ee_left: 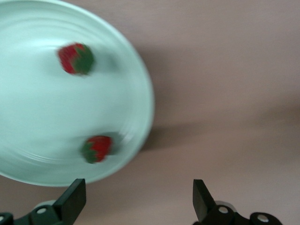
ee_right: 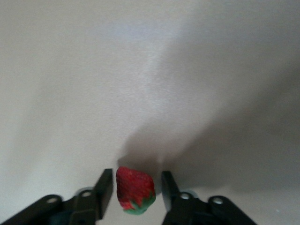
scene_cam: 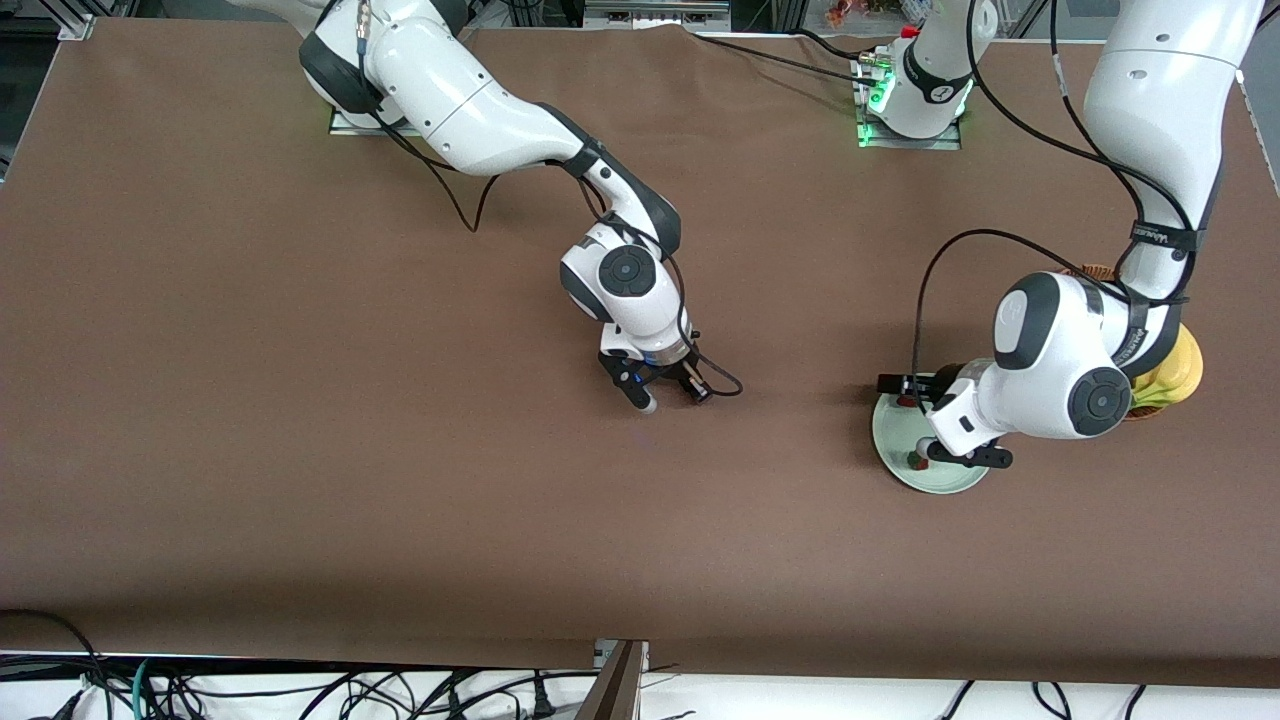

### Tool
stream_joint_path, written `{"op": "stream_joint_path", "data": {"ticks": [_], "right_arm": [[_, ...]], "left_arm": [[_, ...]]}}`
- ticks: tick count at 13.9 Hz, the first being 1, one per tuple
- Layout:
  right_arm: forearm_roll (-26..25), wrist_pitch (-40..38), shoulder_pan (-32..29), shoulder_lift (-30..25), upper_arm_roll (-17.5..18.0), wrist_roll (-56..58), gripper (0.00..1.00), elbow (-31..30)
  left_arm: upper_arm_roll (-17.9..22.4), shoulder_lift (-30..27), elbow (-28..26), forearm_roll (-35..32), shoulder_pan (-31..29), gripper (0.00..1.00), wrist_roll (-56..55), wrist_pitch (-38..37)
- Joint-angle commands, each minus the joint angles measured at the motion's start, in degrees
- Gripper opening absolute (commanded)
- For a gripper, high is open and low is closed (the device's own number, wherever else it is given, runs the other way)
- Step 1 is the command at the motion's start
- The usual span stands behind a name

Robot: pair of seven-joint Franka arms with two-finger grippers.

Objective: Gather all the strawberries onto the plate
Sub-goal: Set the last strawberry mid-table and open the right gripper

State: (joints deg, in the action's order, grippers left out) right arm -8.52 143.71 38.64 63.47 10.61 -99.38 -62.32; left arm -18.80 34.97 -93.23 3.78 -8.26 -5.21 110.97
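The pale green plate (scene_cam: 950,478) lies toward the left arm's end of the table. Two strawberries (ee_left: 76,58) (ee_left: 96,148) rest on it; one strawberry (scene_cam: 916,460) sits near the plate's rim that is nearer to the front camera. My left gripper (scene_cam: 940,425) hangs over the plate, and in the left wrist view my left gripper (ee_left: 139,201) is wide open with nothing between its fingers. At mid-table my right gripper (scene_cam: 670,395) is low over the cloth. A third strawberry (ee_right: 135,190) sits between the fingers of my right gripper (ee_right: 137,187), which stand open, with a gap showing on one side.
A wicker basket (scene_cam: 1100,270) holding yellow fruit (scene_cam: 1175,375) stands beside the plate, mostly hidden under the left arm. Brown cloth (scene_cam: 300,400) covers the table. Cables hang along the edge nearest the front camera.
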Motion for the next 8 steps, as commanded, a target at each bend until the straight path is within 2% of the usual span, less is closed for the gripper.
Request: {"op": "stream_joint_path", "data": {"ticks": [1,3,5,7,8], "right_arm": [[-3.26,-4.81,-1.97,-1.76,0.2,0.84,1.0,2.2],[-2.3,-12.79,-5.75,-5.8,2.13,9.68,1.0,2.12],[-0.98,-21.5,-8.83,-9.05,2.67,20.22,1.0,1.94],[-0.98,-30.98,-12.25,-10.73,2.75,32.34,1.0,1.94],[-0.98,-34.77,-13.92,-11.0,2.67,39.02,1.0,2.03]], "left_arm": [[-2.64,-1.3,-0.11,1.23,0.44,1.0,-7.86,-1.11],[-4.31,-1.22,-0.11,1.58,0.61,1.0,-11.9,-0.5],[-5.46,-1.13,-0.63,2.11,3.15,0.98,-23.2,4.92],[-5.46,-0.34,-0.9,2.11,7.45,0.79,-32.54,10.81],[-5.37,0.62,-0.99,1.94,9.56,0.77,-35.36,14.06]]}}
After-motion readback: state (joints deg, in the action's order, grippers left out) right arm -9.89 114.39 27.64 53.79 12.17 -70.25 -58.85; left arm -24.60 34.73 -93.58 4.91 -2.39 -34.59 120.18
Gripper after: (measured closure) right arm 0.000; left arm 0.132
